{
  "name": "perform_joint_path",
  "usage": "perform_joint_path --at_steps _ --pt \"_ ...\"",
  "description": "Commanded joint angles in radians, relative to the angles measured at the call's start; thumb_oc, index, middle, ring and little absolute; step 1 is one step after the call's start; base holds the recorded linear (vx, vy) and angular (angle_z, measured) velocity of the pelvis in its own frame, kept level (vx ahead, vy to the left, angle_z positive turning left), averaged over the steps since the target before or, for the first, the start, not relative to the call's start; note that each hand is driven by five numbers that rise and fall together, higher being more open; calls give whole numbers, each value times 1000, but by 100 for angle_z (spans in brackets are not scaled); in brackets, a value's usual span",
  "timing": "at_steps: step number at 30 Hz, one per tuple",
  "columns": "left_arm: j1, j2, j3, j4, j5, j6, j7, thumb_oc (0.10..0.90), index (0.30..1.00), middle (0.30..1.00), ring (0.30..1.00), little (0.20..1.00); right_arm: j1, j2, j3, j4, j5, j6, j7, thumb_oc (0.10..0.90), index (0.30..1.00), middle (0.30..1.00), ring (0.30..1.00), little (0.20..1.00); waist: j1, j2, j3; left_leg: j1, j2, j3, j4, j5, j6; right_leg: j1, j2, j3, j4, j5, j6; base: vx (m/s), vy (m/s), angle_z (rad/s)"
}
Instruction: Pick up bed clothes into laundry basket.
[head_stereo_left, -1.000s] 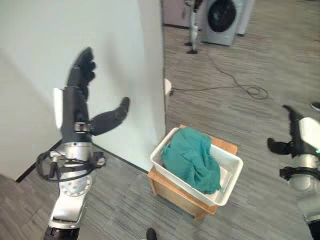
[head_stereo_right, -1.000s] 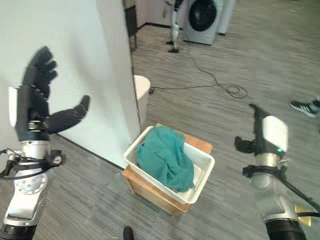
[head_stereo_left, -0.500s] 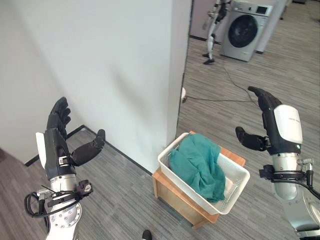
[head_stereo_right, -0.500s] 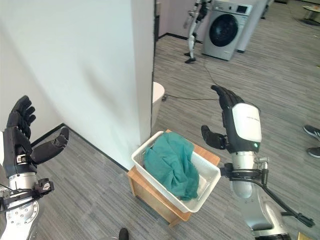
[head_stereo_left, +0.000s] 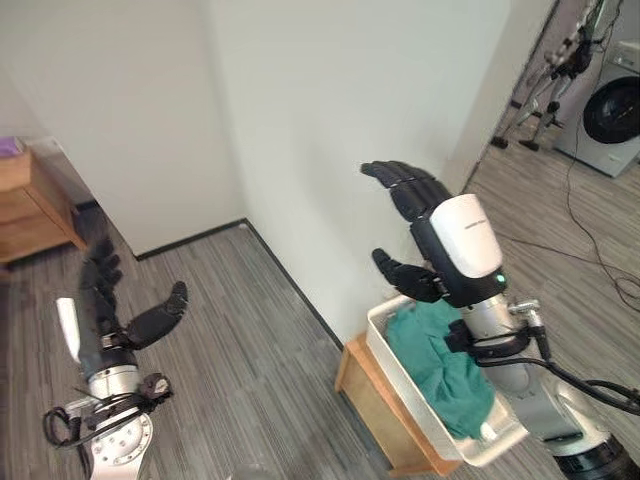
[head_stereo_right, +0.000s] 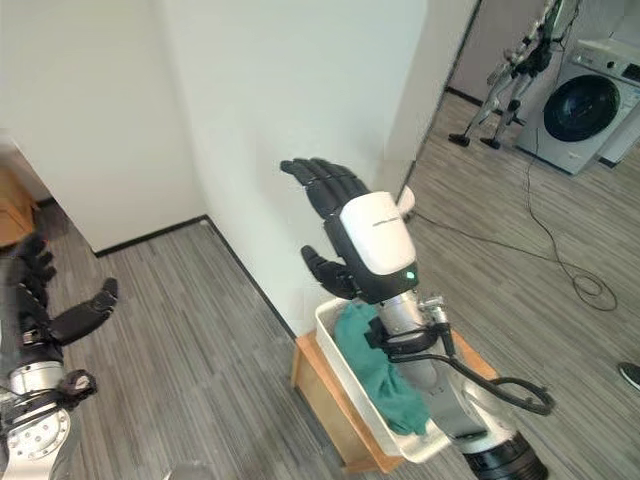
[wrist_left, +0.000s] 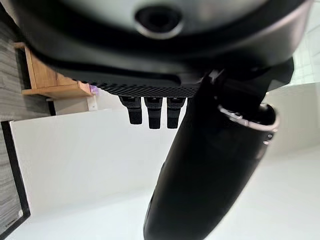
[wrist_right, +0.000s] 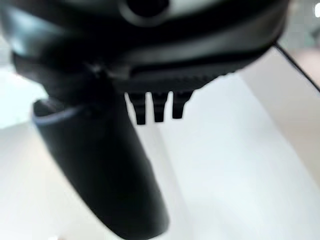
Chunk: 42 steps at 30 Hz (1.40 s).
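A teal cloth (head_stereo_left: 440, 370) lies heaped in a white laundry basket (head_stereo_left: 395, 352) that rests on a low wooden stand (head_stereo_left: 375, 412) by the wall corner. My right hand (head_stereo_left: 430, 235) is raised above the basket, open, with straight fingers and nothing in it. My left hand (head_stereo_left: 105, 315) is held up at the lower left, open and empty, well away from the basket. In the right eye view the same teal cloth (head_stereo_right: 375, 365) shows behind my right arm.
A white wall corner (head_stereo_left: 330, 150) stands right behind the basket. A wooden cabinet (head_stereo_left: 30, 205) is at the far left. A washing machine (head_stereo_right: 590, 105) and a humanoid robot (head_stereo_right: 510, 85) are at the back right, with a cable (head_stereo_right: 560, 265) on the floor.
The whole view has swung left, so the basket now sits lower right. My right hand has risen higher above the basket; both hands stay open and empty.
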Motion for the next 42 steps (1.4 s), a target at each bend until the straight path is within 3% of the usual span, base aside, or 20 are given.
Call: perform_joint_path --at_steps 1,5,6,7,8,9,10,11,12,13,17,23,26,30,34,38,39,40,41,42 --pt "-87 78 18 -167 22 -81 0 800 900 900 900 900 -97 25 -100 15 53 -45 -67 800 900 900 900 900 19 -6 -70 143 74 4 -88 -116 -96 -138 183 -1 -222 -10 -49 -93 336 195" --pt "-82 84 -18 -209 36 -92 -17 800 900 900 900 900 -49 50 -125 43 59 -46 -81 800 900 900 900 900 -11 15 -63 172 -32 -27 -298 -134 -52 -211 82 -14 -79 85 34 -74 414 150" --pt "-86 85 -18 -217 40 -95 -16 800 900 900 900 900 -46 65 -130 47 58 -43 -83 800 900 900 900 900 -15 20 -54 186 -59 -33 -348 -128 -43 -230 44 -10 -19 107 73 -86 438 61" --pt "-93 85 -25 -222 36 -106 -4 800 900 900 900 900 -30 99 -130 50 56 -42 -86 800 900 900 900 900 -20 27 -34 193 -77 -58 -383 -128 -34 -265 -9 33 80 172 152 -75 432 82" --pt "-100 87 -33 -218 28 -112 7 800 900 900 900 900 -10 117 -128 60 49 -37 -90 800 900 900 900 900 -29 26 -19 191 -89 -98 -418 -122 -24 -316 -39 127 150 237 220 -47 288 78" --pt "-101 87 -34 -217 28 -112 8 800 900 900 900 900 -10 117 -128 60 49 -37 -90 800 900 900 900 900 -28 24 -20 191 -92 -97 -420 -121 -23 -318 -41 129 152 237 220 -118 116 108" --pt "-113 93 -45 -210 22 -119 14 800 900 900 900 900 11 128 -129 69 41 -33 -94 800 900 900 900 900 -44 26 -6 179 -89 -144 -450 -100 -24 -365 1 284 167 216 235 -95 13 88" --pt "-114 94 -46 -209 21 -120 14 800 900 900 900 900 12 129 -130 69 41 -33 -94 800 900 900 900 900 -41 24 -8 178 -91 -141 -453 -95 -25 -368 1 285 166 217 234 -143 63 103" --pt "-137 96 -71 -201 10 -130 20 800 900 900 900 900 33 132 -143 73 42 -31 -99 800 900 900 900 900 -58 21 -6 158 -89 -216 -482 -72 -27 -395 82 457 166 127 220 -70 42 86" --pt "-152 97 -80 -190 9 -133 21 800 900 900 900 900 45 134 -155 73 46 -31 -103 800 900 900 900 900 -61 17 -3 141 -92 -263 -484 -65 -30 -396 116 515 148 96 208 -141 -5 129" --pt "-189 109 -93 -167 19 -134 26 800 900 900 900 900 71 153 -188 64 46 -26 -120 800 900 900 900 900 -60 -2 -5 72 -92 -375 -488 -27 -41 -350 117 604 45 110 177 -41 -132 144" --pt "-231 96 -143 -159 1 -140 2 800 900 900 900 900 157 193 -231 65 73 -18 -130 800 900 900 900 900 -76 -8 -20 0 -104 -572 -488 -5 -64 -278 134 923 -170 119 181 6 -166 139" --pt "-267 108 -155 -157 2 -131 -7 800 900 900 900 900 159 211 -229 83 108 -17 -133 800 900 900 900 900 -27 -13 -42 -9 -86 -617 -488 0 -90 -213 93 857 -266 129 191 -46 -289 105" --pt "-255 93 -123 -164 -38 -131 -18 800 900 900 900 900 142 215 -231 91 203 -39 -114 800 900 900 900 900 8 -10 -48 -18 -42 -643 -470 35 -130 -142 131 809 -355 102 170 -64 -330 38" --pt "-162 63 -58 -149 -56 -139 -22 800 900 900 900 900 119 201 -215 98 255 -62 -88 800 900 900 900 900 2 6 -48 -8 4 -630 -476 75 -162 -109 173 800 -381 72 136 -64 -362 7" --pt "-51 18 36 -83 -92 -141 -18 800 900 900 900 900 52 184 -144 117 288 -93 -63 800 900 900 900 900 -23 45 -11 -50 99 -588 -488 233 -248 -88 230 765 -384 16 90 -145 -338 -9" --pt "-51 18 36 -83 -92 -141 -18 800 900 900 900 900 51 184 -143 117 288 -93 -63 800 900 900 900 900 -25 45 -11 -51 100 -589 -488 233 -248 -88 230 764 -384 16 89 -260 -230 11" --pt "-53 7 35 -61 -111 -138 -18 800 900 900 900 900 23 172 -132 120 298 -92 -63 800 900 900 900 900 -41 40 14 -86 130 -475 -477 297 -234 -88 228 729 -384 14 75 -192 -161 26" --pt "-54 6 37 -60 -112 -139 -20 800 900 900 900 900 20 172 -130 122 299 -92 -63 800 900 900 900 900 -41 40 14 -85 129 -472 -477 296 -233 -89 226 731 -384 14 76 -372 -334 78" --pt "-64 -1 15 -38 -146 -127 -38 800 900 900 900 900 -1 153 -129 124 294 -81 -64 800 900 900 900 900 -67 23 22 -77 136 -314 -388 246 -197 -93 221 692 -384 15 58 -242 -273 102"
